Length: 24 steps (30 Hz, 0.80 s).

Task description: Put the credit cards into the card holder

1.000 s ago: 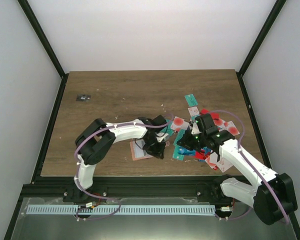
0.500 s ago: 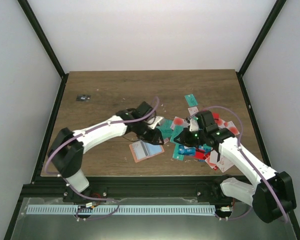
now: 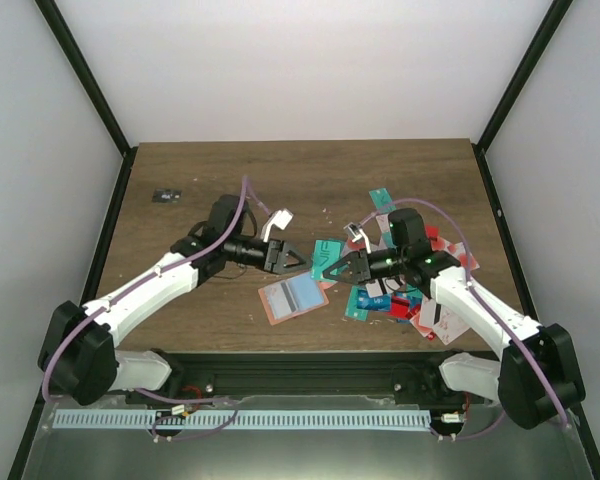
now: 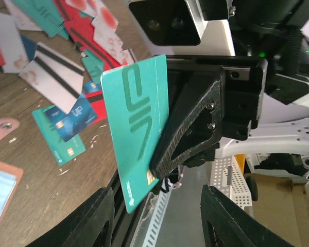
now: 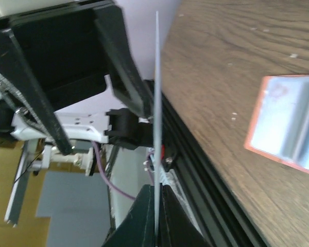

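Since the earlier frame the left arm has swung off the card holder and stretched toward the bench's middle. The right gripper has brought a card leftward out of the heap. A small dark object (image 3: 166, 195) lies near the far left corner of the bench (image 3: 280, 175). The left gripper (image 3: 294, 258) points rightward, jaws parted with nothing between them. The card holder (image 3: 292, 297) lies open, blue-grey inside up, close to the near edge at mid-width. The right gripper (image 5: 156, 194) is clamped on one corner of a teal card (image 4: 136, 128) lettered VIP, held on edge just before the left gripper's parted jaws. Loose credit cards (image 3: 458, 260) lie heaped toward the near right corner.
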Available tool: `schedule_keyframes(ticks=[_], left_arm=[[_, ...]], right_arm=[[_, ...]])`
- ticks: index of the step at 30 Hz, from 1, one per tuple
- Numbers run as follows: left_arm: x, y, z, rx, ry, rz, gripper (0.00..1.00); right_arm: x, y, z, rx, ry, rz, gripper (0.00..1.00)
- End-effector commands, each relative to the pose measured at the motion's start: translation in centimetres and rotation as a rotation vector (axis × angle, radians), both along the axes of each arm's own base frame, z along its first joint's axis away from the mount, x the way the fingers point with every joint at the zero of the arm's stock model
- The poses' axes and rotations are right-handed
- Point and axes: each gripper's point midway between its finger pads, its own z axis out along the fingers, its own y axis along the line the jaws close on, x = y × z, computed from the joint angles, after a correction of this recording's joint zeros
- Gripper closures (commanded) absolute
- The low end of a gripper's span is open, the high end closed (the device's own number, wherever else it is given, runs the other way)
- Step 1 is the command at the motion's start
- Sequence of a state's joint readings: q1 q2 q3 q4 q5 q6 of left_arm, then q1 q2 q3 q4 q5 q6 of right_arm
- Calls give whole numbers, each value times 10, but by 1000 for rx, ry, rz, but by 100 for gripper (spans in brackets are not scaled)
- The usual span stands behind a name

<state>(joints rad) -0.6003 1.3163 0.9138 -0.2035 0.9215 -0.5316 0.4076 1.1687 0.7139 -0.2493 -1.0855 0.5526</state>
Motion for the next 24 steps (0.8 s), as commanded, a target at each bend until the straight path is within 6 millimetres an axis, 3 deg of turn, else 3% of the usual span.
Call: schedule_keyframes(ticks=[1,6,12,16,22,24], left_arm=[[-5,-3,25,-102,-39,-48,52],[-4,-4,29,-118,-47,-47,54],[-4,-7,41,-173,-47,-53,69],[-7,-12,49,-213,-27,-74,79],[-18,-22,50,-219,-7,-129,81],[-20,-24,49,-216,-1,-135,87]], right_arm=[[-11,7,50,170,-116,148,99],[-24,5,59,221,-123,205,99],[-34,2,65,245,-129,233,99],[-34,2,64,245,-124,235,99],[-32,3,66,243,-130,243,99],[-32,3,65,241,-130,248,99]])
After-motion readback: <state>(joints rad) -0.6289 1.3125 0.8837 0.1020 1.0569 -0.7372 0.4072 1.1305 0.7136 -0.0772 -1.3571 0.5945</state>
